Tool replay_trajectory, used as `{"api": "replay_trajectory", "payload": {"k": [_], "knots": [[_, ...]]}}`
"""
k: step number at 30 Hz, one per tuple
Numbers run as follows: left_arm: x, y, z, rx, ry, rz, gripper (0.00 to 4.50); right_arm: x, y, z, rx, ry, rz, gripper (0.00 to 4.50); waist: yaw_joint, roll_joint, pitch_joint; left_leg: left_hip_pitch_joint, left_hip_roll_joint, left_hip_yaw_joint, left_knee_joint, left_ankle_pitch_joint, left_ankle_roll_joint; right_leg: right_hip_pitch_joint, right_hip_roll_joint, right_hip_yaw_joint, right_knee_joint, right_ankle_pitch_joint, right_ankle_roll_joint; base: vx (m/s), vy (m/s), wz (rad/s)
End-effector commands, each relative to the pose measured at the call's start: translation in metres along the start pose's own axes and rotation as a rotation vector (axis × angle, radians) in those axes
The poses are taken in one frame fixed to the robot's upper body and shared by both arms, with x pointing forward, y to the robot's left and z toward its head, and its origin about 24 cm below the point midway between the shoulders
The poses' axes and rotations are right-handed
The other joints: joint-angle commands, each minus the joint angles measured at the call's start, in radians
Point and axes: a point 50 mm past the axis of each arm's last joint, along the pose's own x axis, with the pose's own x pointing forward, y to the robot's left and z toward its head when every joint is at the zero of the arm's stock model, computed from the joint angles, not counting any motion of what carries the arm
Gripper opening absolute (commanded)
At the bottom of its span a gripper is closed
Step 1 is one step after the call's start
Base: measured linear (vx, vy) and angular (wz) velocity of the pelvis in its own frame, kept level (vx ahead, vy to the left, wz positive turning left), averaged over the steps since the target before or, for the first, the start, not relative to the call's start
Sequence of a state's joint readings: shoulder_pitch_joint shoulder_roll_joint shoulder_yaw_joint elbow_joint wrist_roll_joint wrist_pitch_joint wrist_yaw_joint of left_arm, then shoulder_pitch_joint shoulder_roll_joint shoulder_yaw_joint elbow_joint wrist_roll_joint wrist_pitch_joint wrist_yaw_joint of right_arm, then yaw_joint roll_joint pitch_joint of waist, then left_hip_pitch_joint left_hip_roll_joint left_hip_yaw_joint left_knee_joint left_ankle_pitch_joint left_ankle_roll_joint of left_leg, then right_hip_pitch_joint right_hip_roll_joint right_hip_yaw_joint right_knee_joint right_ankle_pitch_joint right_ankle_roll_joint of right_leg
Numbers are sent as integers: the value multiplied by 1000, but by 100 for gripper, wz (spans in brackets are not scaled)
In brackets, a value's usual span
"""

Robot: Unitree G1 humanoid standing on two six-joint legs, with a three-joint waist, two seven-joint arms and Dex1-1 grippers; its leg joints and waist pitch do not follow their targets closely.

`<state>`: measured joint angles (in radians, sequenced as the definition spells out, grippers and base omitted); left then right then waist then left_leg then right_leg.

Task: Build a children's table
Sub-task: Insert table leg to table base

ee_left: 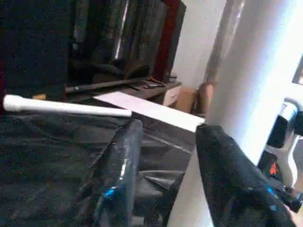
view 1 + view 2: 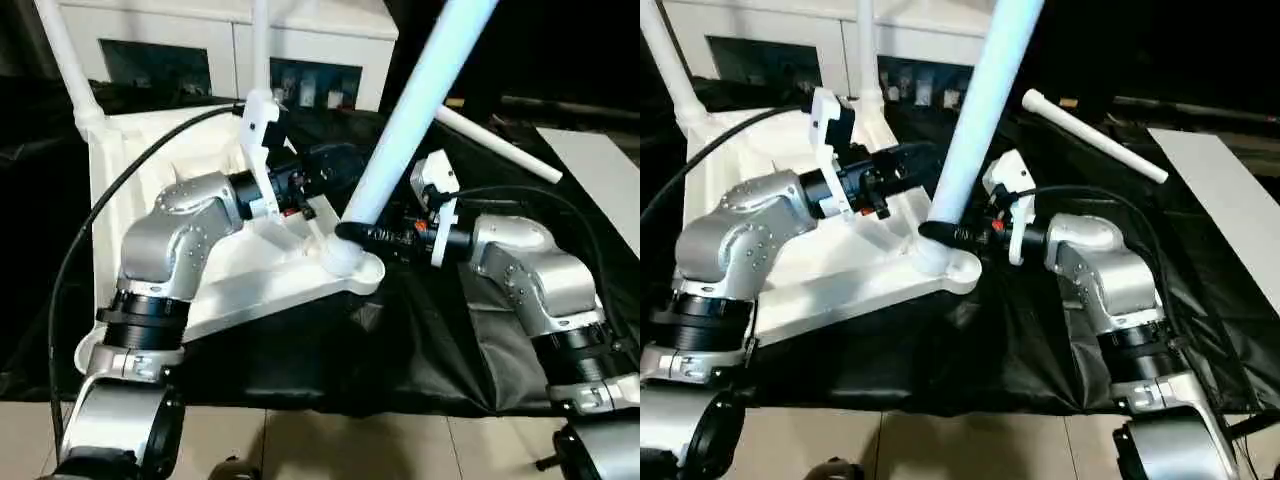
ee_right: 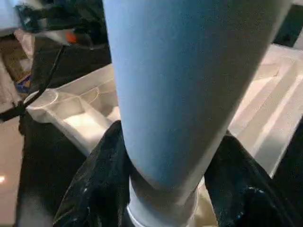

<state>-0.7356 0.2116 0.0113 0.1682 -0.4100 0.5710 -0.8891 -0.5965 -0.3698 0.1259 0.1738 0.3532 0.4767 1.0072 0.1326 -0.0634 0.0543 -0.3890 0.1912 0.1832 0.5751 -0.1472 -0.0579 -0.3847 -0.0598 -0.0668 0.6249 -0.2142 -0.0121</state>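
Nearest, the right hand (image 2: 345,232) pinches the base of one smooth, round, tapering white leg (image 2: 420,105) seated in the corner socket of the upturned ribbed plastic children's table (image 2: 840,290) on black cloth (image 2: 400,350). The left hand (image 2: 325,165), fingers spread, holds nothing. Two more legs (image 2: 68,55) stand at the far corners; a fourth (image 2: 500,145) lies loose beyond.

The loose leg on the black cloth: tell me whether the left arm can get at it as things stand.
Probably not directly. The loose leg lies on the robot's right side, beyond the leg standing in the tabletop. That leg and the right tool gripping its base stand between it and the left tool, whose fingers are apart.
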Motion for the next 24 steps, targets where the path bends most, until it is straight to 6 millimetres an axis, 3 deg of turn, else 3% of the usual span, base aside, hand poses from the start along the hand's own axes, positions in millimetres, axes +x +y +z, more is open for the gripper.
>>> {"api": "replay_trajectory", "payload": {"k": [1, 4, 7, 14, 19, 24], "knots": [[17, -24, 4, -42, -28, -154, 245, 8, 9, 4, -20, 8, 58, 182, 1, 12, -65, 31, 50, -18, -59, -184, -6, 44, -88, 52, -67, -48, -204, 0, 0, 0], [14, -35, 7, -117, -58, -255, 260, 8, 11, 5, -6, 4, 60, 182, 5, 11, -66, 28, 47, -17, -56, -159, 4, 46, -86, 52, -62, 1, -218, 0, 0, 0], [12, -36, 8, -137, -66, -282, 283, 6, 11, 6, -6, -2, 54, 182, 7, 12, -66, 28, 46, -16, -55, -163, 8, 46, -86, 52, -64, -12, -217, 0, 0, 0], [-5, -12, 3, -120, -17, -149, 341, -3, 8, 13, -8, -16, 39, 182, 8, 14, -66, 31, 47, -18, -58, -173, -11, 44, -84, 52, -65, -40, -192, 0, 0, 0], [-11, -22, 4, -145, 0, -250, 373, -5, 11, 10, -6, 4, 57, 182, 11, 17, -67, 32, 45, -16, -56, -163, -17, 44, -84, 52, -60, -10, -208, 0, 0, 0], [-4, -34, 8, -167, -23, -333, 419, -2, 15, 6, -5, 32, 81, 182, 9, 11, -66, 28, 43, -15, -54, -167, -13, 47, -85, 52, -62, -24, -208, 0, 0, 0]]}}
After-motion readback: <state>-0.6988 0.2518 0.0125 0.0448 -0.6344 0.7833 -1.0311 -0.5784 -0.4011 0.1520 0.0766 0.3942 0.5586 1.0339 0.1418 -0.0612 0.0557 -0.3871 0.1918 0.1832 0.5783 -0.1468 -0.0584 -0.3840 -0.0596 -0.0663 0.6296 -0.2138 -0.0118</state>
